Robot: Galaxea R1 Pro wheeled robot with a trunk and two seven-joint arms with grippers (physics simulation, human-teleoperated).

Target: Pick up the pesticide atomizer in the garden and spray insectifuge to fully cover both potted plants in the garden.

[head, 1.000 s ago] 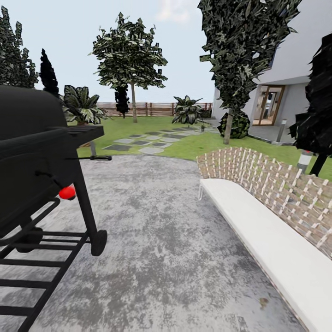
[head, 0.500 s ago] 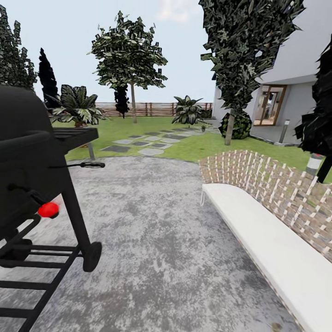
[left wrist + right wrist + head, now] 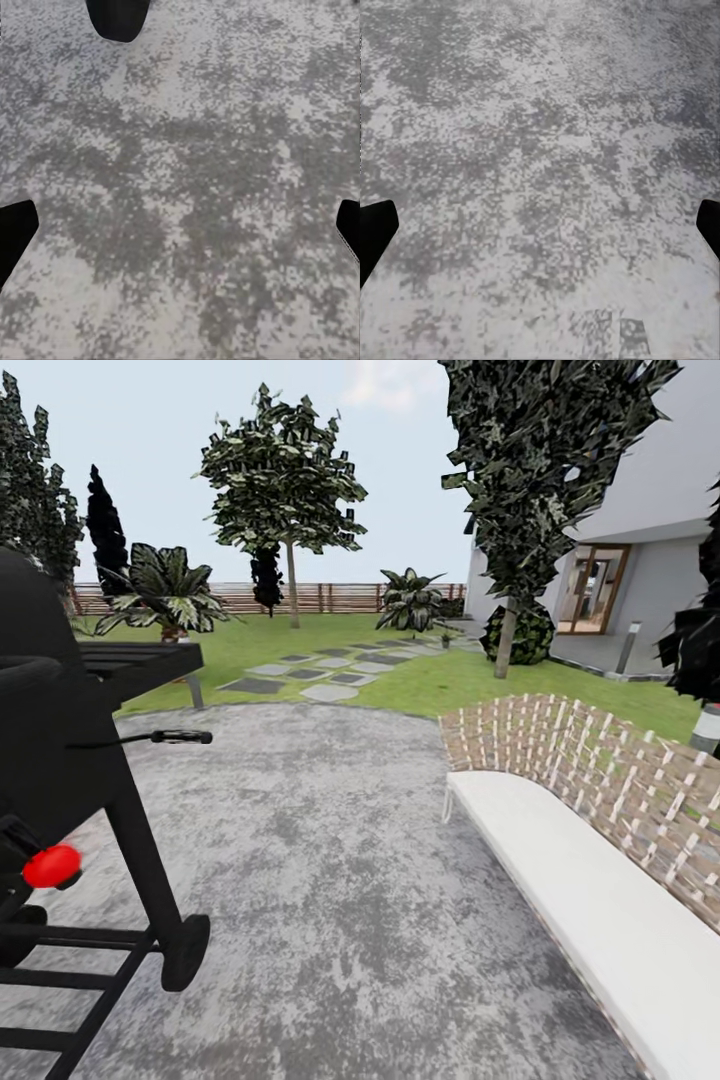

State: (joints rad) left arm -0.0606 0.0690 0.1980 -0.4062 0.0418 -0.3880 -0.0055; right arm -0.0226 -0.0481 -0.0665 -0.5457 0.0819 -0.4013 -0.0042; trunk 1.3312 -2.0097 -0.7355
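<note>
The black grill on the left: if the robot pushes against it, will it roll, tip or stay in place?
The grill would probably pivot or roll a little, since one leg ends in a wheel. It looks bulky and top-heavy on thin legs, so a high push might tip it. It appears rigid and heavy.

Open paving [image 3: 350, 880] (grill [image 3: 70, 760] left, bench [image 3: 590, 900] right)

grill [image 3: 70, 760]: cut by left edge | sofa [image 3: 600, 900]: cut at right | far small pot [image 3: 441, 637]: too tiny to identify
</note>
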